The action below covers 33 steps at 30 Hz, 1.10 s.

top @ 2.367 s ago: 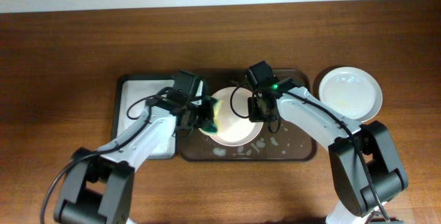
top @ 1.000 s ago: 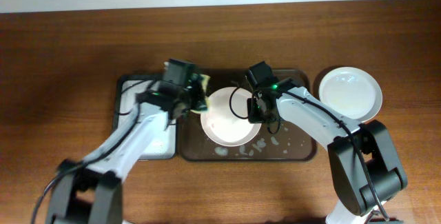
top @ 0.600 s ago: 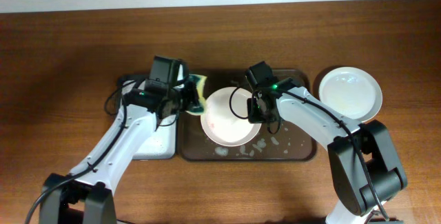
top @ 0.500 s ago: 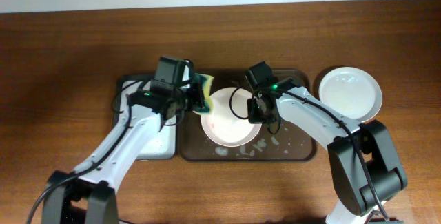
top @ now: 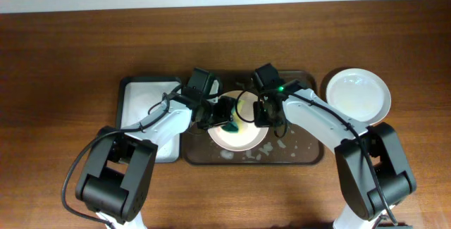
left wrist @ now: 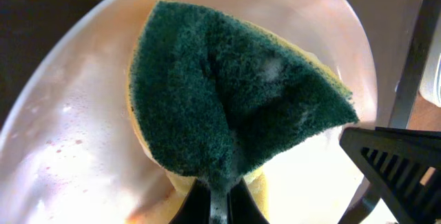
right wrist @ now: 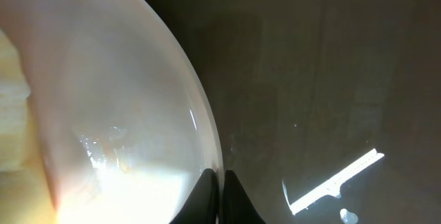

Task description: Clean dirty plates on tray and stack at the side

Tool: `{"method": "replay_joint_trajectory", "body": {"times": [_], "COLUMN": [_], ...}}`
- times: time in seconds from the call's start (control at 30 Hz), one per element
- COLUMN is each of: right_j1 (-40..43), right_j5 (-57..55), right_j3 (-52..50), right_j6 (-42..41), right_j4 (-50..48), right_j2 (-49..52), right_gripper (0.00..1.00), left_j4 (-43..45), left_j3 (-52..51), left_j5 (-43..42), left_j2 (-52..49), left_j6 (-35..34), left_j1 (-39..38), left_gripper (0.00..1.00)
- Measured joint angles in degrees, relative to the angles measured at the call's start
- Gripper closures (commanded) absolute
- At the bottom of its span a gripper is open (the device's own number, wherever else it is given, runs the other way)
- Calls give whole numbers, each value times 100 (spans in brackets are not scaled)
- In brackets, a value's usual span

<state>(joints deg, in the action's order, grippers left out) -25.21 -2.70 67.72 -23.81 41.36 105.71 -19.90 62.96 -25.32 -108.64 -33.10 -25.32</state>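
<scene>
Shown are two plates, two trays, one sponge and two arms. On the brown tray [top: 301, 144], left of its middle, lies a pinkish-white plate [top: 243, 136], wet and glossy, with faint reddish specks on its face. A second, white plate [top: 357, 95] rests on the desk [top: 70, 60] just right of the tray. A smaller black tray [top: 121, 109] with white foam sits against the brown tray's left side. The left fingers [left wrist: 198, 210] are closed on the green-and-yellow sponge [left wrist: 227, 107], which lies against the plate's face. The right fingers [right wrist: 238, 203] are closed on that plate's right rim, which runs between them.
</scene>
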Motion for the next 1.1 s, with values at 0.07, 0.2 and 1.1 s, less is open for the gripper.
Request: {"method": "replay_joint_trajectory", "body": {"times": [0.07,0.2,1.1], "right_j1": [0,0,0], "right_j5": [11,66,107], "right_j3": [-7,-9,-9], "right_j6": [2,7,9], "right_j4": [2,0,0], "right_j2": [0,4,22], "right_gripper": [96,96,96], "left_j4": [-227,-754,-1825], "left_j3": [48,149,79], "left_j5": [61,321,1709], "left_j2": [0,7,1606], "left_j6": [-15,-22,831], "left_j1": [-2,-15,1233], "left_gripper": [100,100,100]}}
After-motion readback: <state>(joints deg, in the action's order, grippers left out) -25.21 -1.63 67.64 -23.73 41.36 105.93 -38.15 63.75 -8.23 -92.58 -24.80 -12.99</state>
